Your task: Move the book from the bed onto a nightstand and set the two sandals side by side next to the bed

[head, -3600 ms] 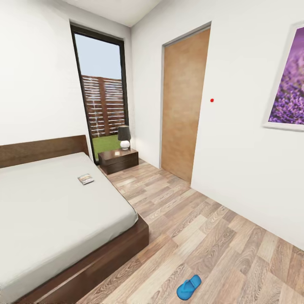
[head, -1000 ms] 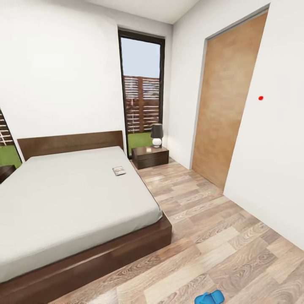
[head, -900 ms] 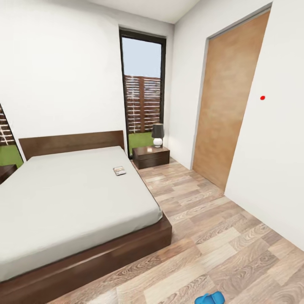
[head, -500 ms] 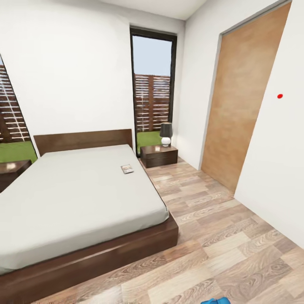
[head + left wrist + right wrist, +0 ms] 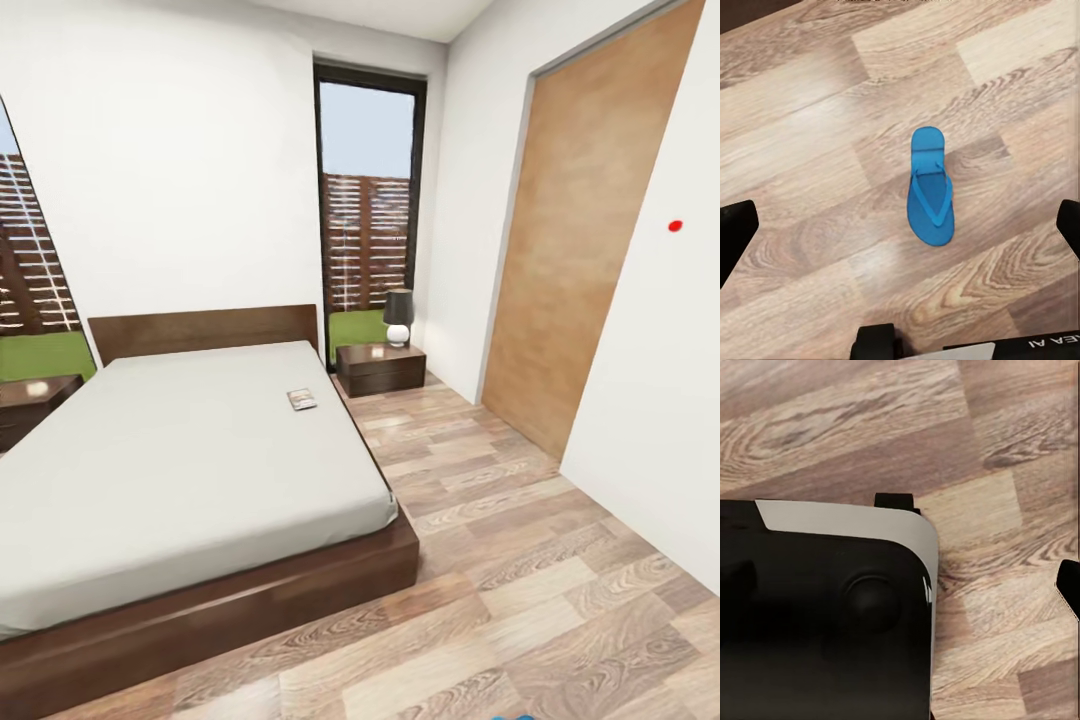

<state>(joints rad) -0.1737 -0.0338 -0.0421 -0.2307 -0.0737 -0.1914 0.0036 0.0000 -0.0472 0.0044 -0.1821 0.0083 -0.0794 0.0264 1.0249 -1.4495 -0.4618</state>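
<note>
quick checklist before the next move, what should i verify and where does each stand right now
1. Book on the bed: ok, it lies flat on the mattress near the edge facing the nightstand, not yet moved.
2. Nightstand has room: ok, the lamp takes the back, with bare top in front.
3. One sandal located: ok, it lies flat on the wood floor below the left gripper.
4. Second sandal located: cannot tell.
5. Left gripper free: ok, fingers spread wide, nothing between them.
6. Right gripper free: cannot tell, just one fingertip shows, over the floor beside the robot's base.
</note>
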